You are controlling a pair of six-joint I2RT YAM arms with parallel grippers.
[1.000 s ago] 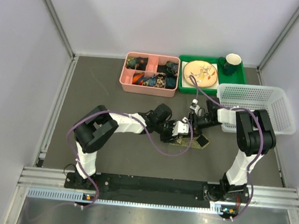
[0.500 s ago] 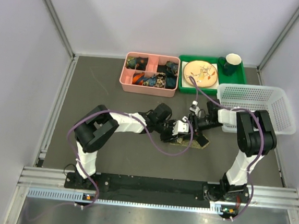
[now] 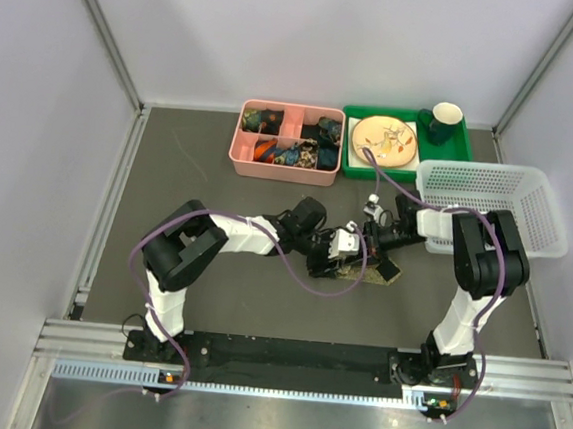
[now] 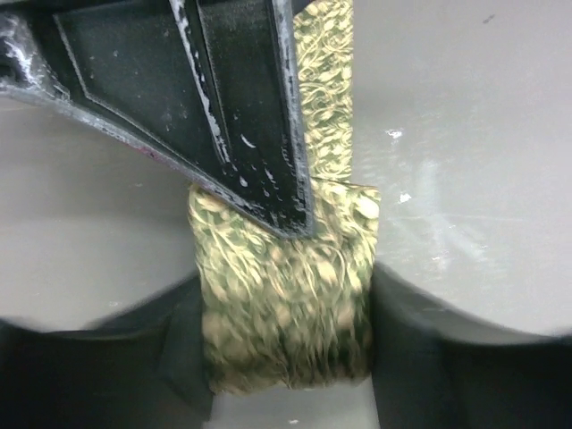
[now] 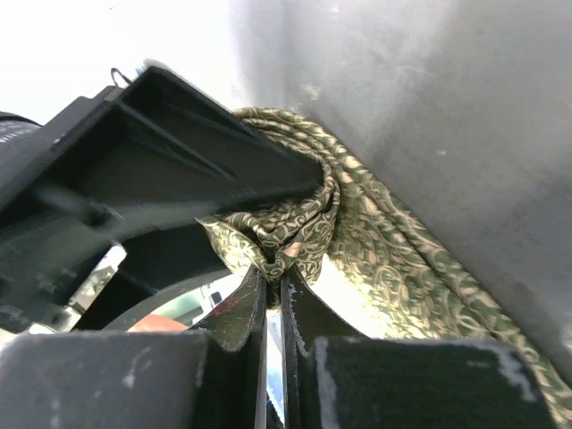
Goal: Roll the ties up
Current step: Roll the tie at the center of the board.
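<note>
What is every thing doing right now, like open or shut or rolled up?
Olive-tan patterned fabric necktie: partly rolled, tail lying loose.
Left gripper: partly open, the roll between its fingers.
Right gripper: shut, pinching the necktie.
White plastic mesh basket: upright.
Dark green cup: upright on the green tray.
Pink divided plastic box: open, holding small items.

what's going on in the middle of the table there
An olive-gold patterned fabric necktie lies mid-table, partly rolled into a bundle, and both of the robot's tools are on it. The right tool is shut, pinching a fold of fabric at the rolled end. The left tool has the bundle between its fingers; whether it is squeezing it or just bracketing it is unclear. The unrolled length trails off along the grey tabletop, so the roll isn't finished.
</note>
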